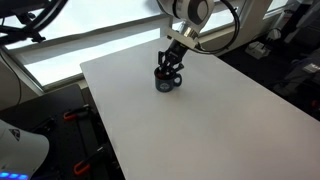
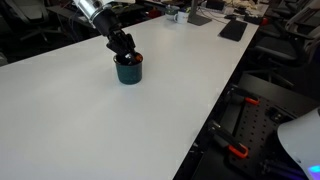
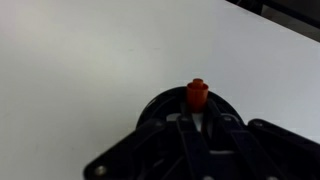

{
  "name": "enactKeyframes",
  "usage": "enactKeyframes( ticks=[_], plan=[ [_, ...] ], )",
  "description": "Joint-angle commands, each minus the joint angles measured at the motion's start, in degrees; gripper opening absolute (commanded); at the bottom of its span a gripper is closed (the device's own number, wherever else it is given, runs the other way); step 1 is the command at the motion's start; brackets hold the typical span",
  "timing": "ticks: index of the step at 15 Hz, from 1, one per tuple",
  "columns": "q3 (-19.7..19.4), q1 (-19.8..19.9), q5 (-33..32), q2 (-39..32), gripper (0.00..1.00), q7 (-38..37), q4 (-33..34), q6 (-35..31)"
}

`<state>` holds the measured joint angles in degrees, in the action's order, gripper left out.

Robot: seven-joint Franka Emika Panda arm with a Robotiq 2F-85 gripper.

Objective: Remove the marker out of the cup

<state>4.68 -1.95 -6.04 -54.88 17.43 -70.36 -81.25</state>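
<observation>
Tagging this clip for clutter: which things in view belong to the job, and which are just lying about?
Job in hand:
the marker, standing in the cup
the cup
the gripper, right above the cup

Lying about:
a dark flat object at the far table end
small items near it, too small to name

The arm's last link (image 1: 188,12) is pale silver-white with rounded joint housings, and a thin black cable (image 1: 238,25) loops beside it. The tool (image 1: 169,67) is matte black, narrowing to slim dark fingers (image 3: 222,128). In the wrist view its body shows as black angular plates.
</observation>
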Motion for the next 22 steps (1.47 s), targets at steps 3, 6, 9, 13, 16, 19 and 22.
enactKeyframes(
  ticks=[3, 6, 9, 13, 16, 19, 22],
  plan=[
    [0.35, 1.16, 2.5, 0.38, 0.05, -0.17, 3.53, 5.55],
    [0.5, 2.23, 4.24, 1.84, 0.05, 0.19, 4.67, 9.64],
    [0.61, 3.59, 6.47, 5.29, 0.05, 0.21, 3.42, 12.95],
    [-0.26, 5.12, 8.8, 10.99, 0.05, -1.58, -0.69, 12.69],
    [-1.74, 5.31, 8.96, 14.86, 0.05, -6.02, -4.74, 7.93],
    [-3.77, 4.84, 8.26, 16.35, 0.05, -12.4, -7.83, 0.81],
    [-5.68, 4.18, 7.62, 15.91, 0.05, -19.17, -10.5, -6.62]
  ],
)
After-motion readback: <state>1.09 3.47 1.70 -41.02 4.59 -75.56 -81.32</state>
